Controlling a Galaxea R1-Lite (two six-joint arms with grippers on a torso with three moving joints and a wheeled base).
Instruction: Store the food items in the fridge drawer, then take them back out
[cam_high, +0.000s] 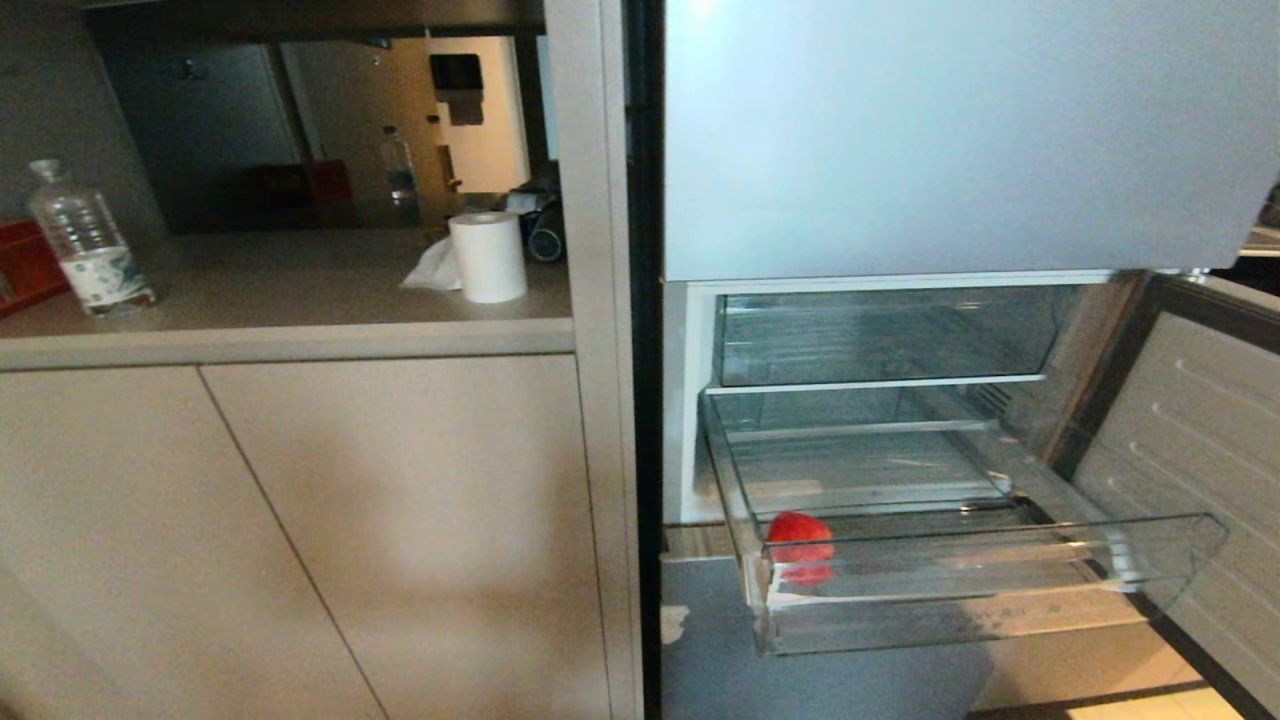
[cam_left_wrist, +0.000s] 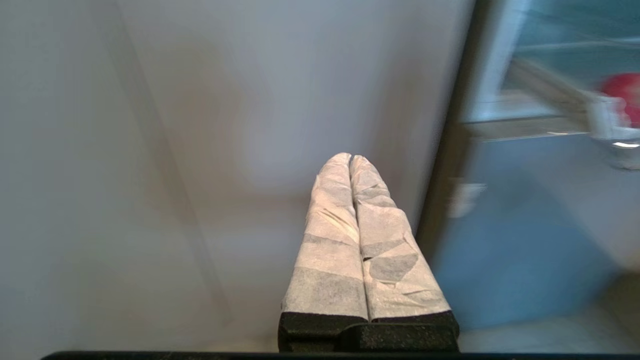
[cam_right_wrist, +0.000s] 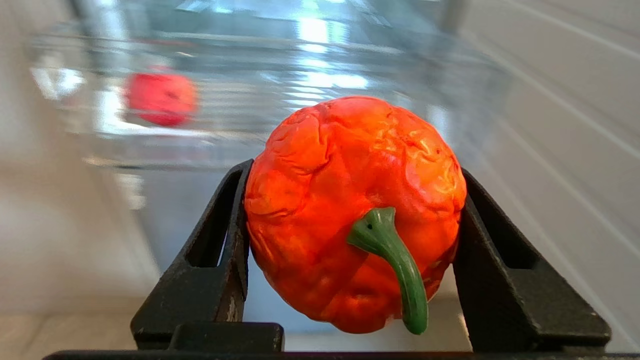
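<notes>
A water bottle (cam_high: 88, 240) and paper roll (cam_high: 488, 256) stand on the counter (cam_high: 280, 300).

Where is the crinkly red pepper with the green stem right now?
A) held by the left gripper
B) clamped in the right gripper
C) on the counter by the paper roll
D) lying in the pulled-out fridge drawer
B: in the right wrist view the red pepper sits clamped between the black fingers of the right gripper, while only the other red item lies in the fridge drawer; the left gripper is shut on nothing.
</notes>
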